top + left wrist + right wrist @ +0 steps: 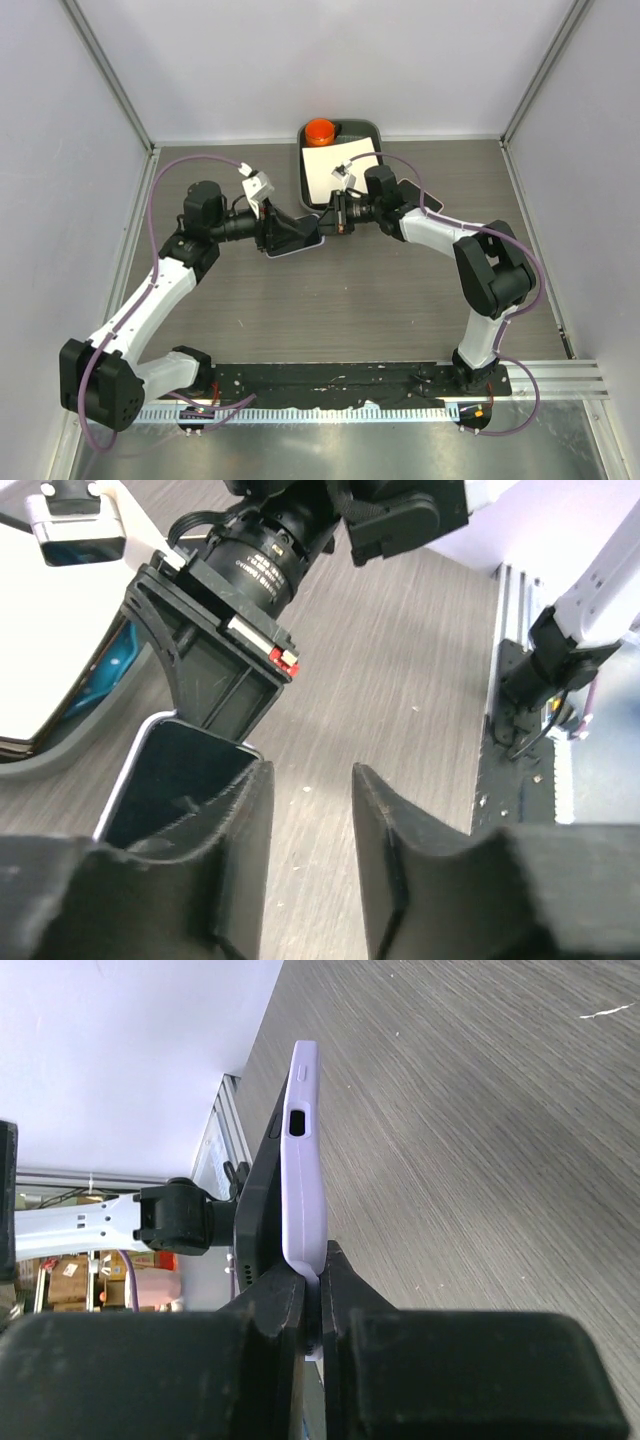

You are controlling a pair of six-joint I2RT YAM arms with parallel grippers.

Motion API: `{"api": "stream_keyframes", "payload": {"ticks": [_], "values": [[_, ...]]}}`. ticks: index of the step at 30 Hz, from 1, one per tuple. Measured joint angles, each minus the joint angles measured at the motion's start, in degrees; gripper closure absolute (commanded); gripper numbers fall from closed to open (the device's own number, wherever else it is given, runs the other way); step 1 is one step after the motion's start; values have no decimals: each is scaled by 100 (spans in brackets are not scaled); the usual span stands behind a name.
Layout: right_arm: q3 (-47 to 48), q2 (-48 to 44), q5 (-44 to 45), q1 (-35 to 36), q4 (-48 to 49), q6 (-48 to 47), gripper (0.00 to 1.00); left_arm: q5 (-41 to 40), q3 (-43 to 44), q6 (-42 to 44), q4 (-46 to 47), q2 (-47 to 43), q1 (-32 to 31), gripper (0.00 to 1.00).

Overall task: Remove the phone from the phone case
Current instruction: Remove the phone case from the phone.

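Observation:
The phone [258,1210] is a dark slab in a lavender phone case [303,1160], held well above the table. My right gripper [320,1280] is shut on the case's near rim, and the phone's dark body lies just left of that pinch. In the left wrist view the phone's dark screen [170,780] shows left of my left gripper [312,775]. Its jaws stand apart with only bare table between them. From above, the left gripper [290,232] and right gripper [325,218] meet at the phone [300,245] in mid-table.
A black tray [372,128] stands at the back centre, holding an orange round object [321,131] and a white sheet [340,165]. It lies just behind the right gripper. White walls enclose the wood-grain table on three sides.

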Motion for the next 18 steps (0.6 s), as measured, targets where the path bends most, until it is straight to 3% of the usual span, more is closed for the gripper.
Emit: {"api": "stream_keyframes", "payload": {"ticks": [1, 10, 18], "values": [[0, 0, 11, -9, 0, 7, 99, -2, 0, 39, -4, -7, 4, 41], [-2, 0, -63, -2, 20, 140, 99, -616, 4, 1266, -780, -2, -142, 1], [22, 2, -426, 151, -26, 120, 99, -1172, 57, 2575, -1596, 15, -409, 0]]}}
